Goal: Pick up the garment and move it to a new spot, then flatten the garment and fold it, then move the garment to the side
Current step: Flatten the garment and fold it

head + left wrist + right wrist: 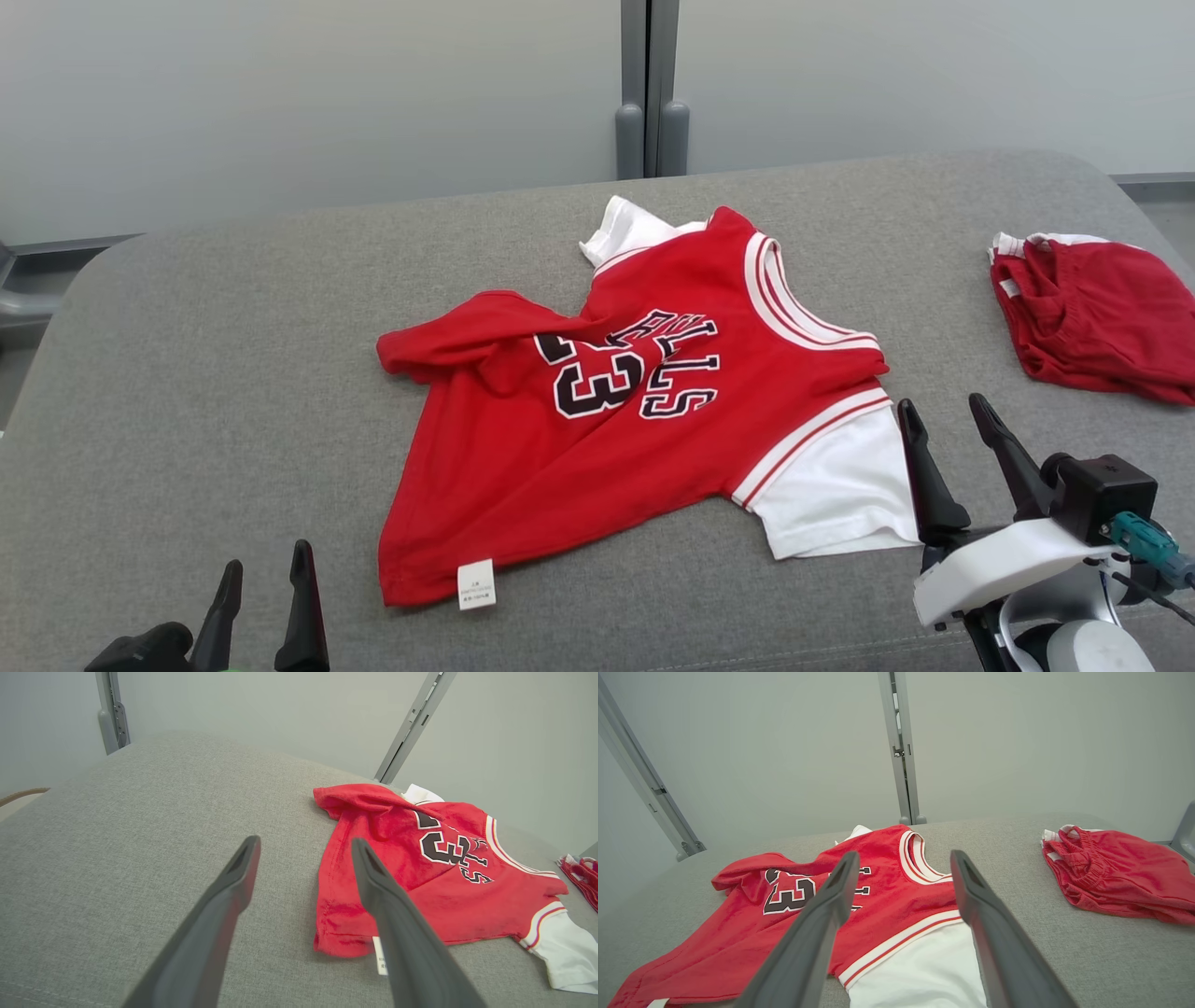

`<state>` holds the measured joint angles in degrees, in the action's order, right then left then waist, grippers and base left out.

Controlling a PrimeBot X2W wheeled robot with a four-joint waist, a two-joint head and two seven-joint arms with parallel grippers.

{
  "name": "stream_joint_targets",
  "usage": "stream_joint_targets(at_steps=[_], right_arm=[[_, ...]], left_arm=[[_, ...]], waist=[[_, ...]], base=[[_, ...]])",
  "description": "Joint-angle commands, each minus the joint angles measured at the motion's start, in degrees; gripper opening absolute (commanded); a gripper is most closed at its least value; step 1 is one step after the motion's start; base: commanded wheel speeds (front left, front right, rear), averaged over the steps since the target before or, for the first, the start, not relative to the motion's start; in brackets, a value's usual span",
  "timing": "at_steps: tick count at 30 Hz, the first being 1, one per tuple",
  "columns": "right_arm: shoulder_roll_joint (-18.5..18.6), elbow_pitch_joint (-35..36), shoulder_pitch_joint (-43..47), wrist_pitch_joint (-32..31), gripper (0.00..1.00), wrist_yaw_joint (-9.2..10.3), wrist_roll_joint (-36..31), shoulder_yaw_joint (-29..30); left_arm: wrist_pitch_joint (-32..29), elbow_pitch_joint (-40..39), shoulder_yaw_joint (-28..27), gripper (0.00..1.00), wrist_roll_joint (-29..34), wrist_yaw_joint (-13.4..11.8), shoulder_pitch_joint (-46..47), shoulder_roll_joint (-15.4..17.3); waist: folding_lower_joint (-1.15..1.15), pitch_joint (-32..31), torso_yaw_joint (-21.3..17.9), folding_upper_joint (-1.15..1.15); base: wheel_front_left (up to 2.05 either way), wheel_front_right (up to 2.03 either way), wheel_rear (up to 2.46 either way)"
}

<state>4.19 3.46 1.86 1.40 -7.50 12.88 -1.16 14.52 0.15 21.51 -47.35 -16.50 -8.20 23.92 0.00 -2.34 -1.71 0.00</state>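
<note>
A red jersey with white sleeves, a black "23" and lettering lies spread on the grey cushion, its far left part bunched and folded over. The left wrist view has the jersey to the right of my fingers. In the right wrist view the jersey lies under and beyond my fingers. My left gripper is open at the lower left, apart from the jersey's hem and its white tag. My right gripper is open beside the near white sleeve, holding nothing.
A second red garment, bunched with an elastic waistband, lies at the cushion's right edge. It also appears as a red garment at the right of the right wrist view. A grey wall with a vertical post stands behind the cushion.
</note>
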Motion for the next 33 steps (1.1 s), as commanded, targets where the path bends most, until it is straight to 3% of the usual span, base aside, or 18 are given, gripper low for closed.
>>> stream_joint_targets(at_steps=[1,33], right_arm=[[-0.08,0.34,-0.03,-0.1,1.0,0.03,-0.2,-0.08],[0.47,-0.47,0.31,-1.01,1.0,0.03,-0.05,-0.19]], left_arm=[[-0.12,-0.16,0.06,1.0,0.03,-0.29,-0.04,0.27],[-1.62,-1.71,2.65,1.0,4.77,-3.35,1.43,3.11]], waist=[[0.0,0.11,-0.06,0.0],[0.0,-0.46,0.27,0.0]], base=[[0.0,0.0,0.0],[0.0,0.0,0.0]])
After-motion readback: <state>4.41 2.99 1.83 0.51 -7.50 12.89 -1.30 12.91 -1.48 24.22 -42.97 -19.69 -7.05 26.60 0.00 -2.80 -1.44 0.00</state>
